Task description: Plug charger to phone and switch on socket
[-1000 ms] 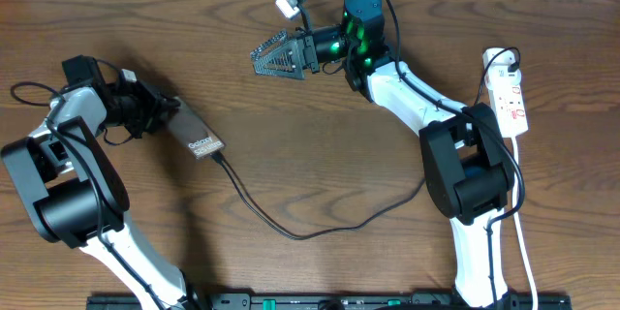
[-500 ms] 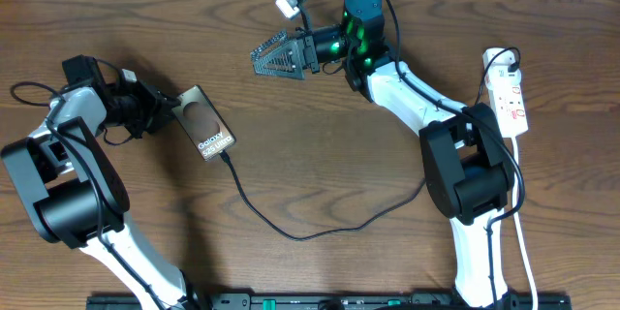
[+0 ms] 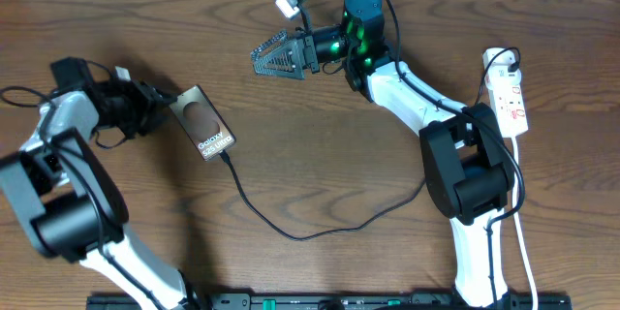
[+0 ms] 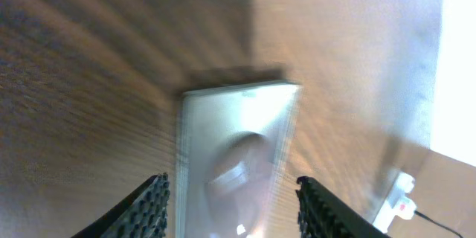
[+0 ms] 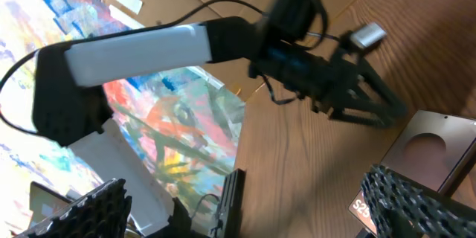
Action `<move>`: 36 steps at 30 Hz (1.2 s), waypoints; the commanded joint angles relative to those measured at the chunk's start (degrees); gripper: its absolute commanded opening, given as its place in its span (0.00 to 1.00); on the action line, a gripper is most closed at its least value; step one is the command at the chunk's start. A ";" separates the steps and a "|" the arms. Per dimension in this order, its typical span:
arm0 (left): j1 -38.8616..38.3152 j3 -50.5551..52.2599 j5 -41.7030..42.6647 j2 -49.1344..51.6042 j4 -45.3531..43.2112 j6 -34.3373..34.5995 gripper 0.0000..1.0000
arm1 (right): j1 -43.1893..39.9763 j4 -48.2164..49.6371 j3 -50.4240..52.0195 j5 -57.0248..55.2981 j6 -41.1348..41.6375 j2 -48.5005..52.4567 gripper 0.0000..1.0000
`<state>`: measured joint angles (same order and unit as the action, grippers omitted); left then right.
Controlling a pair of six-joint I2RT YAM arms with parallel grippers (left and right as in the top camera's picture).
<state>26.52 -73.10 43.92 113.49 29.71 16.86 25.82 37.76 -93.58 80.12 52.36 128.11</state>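
The phone (image 3: 203, 122) lies flat on the table at the left, lettering up. The charger (image 3: 291, 233), a thin black cable, runs from the phone's near end in a loop toward the right arm's base. My left gripper (image 3: 163, 108) is open just left of the phone; in the left wrist view the phone (image 4: 234, 149) lies ahead between the open fingers (image 4: 234, 197), untouched. My right gripper (image 3: 276, 58) is open and empty, held above the table's back centre. The white socket (image 3: 511, 92) lies at the far right with a black plug in its far end.
In the right wrist view the left arm (image 5: 149, 48) stretches across, the phone (image 5: 428, 149) shows at the lower right, and the open fingers (image 5: 253, 204) frame the table edge. The socket's white cord (image 3: 521, 223) runs down the right side.
The phone went from tilted in my left gripper to lying flat on the table. My left gripper let it go and rose slightly. The right arm has not moved.
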 commanded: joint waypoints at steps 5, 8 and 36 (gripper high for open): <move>-3.21 -0.28 7.93 -18.01 -0.42 -4.37 0.80 | -0.76 -5.31 -1.14 -5.49 3.50 -0.66 0.99; -5.73 -0.31 7.89 -23.63 -0.57 -4.37 0.88 | -0.76 -12.46 -1.14 -9.70 1.29 -0.66 0.99; -16.00 -0.28 5.99 -34.10 0.04 -4.42 0.91 | -33.70 -100.76 -33.70 -64.92 -39.34 -22.43 0.99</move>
<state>10.74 -73.03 49.63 79.66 29.76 13.45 -0.01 -61.98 -127.87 7.01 19.49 104.03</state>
